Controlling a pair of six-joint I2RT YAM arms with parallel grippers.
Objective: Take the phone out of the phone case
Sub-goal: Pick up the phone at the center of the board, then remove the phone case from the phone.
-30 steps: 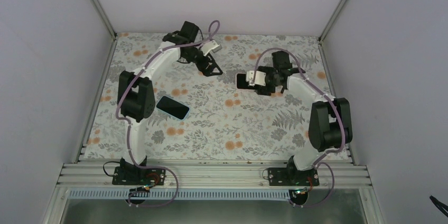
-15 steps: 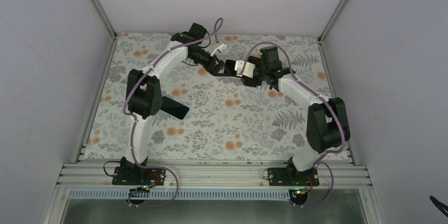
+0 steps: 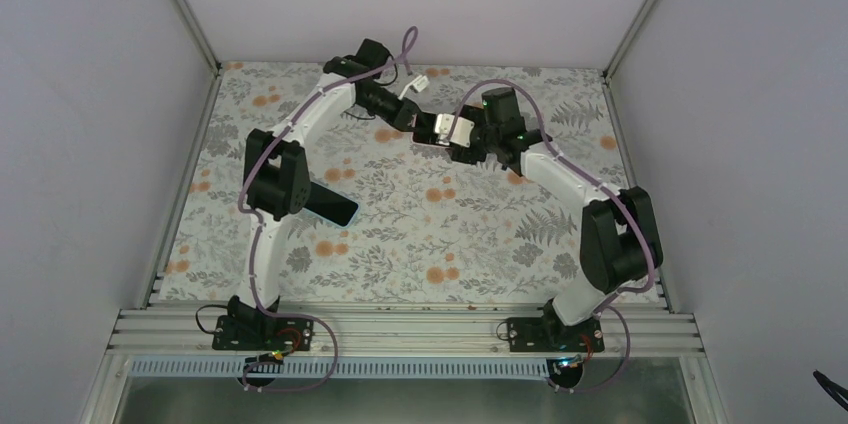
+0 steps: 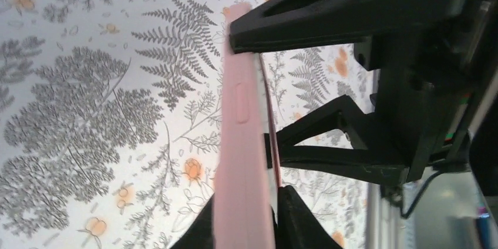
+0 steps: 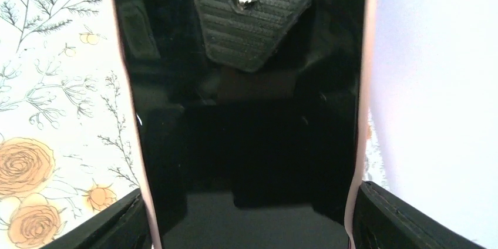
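The phone, black screen [image 5: 246, 131], sits in its pink phone case [image 4: 244, 143] and is held in the air over the back middle of the table [image 3: 440, 131]. My right gripper [image 5: 246, 219] is shut across the case's width, one finger on each pink rim. My left gripper [image 4: 244, 219] has closed on the case's other end across its thickness. Its ribbed finger pad [image 5: 252, 26] lies on the screen. In the top view the left gripper [image 3: 420, 127] and right gripper [image 3: 462, 134] meet nose to nose.
A second dark phone [image 3: 335, 206] lies flat on the floral table cloth [image 3: 450, 234] at the left, partly behind the left arm's elbow [image 3: 275, 179]. White walls with metal posts enclose the table on three sides.
The right gripper carried the cased phone left and back. The left arm swung right to meet it, and its jaws closed from wide open onto the case's end.
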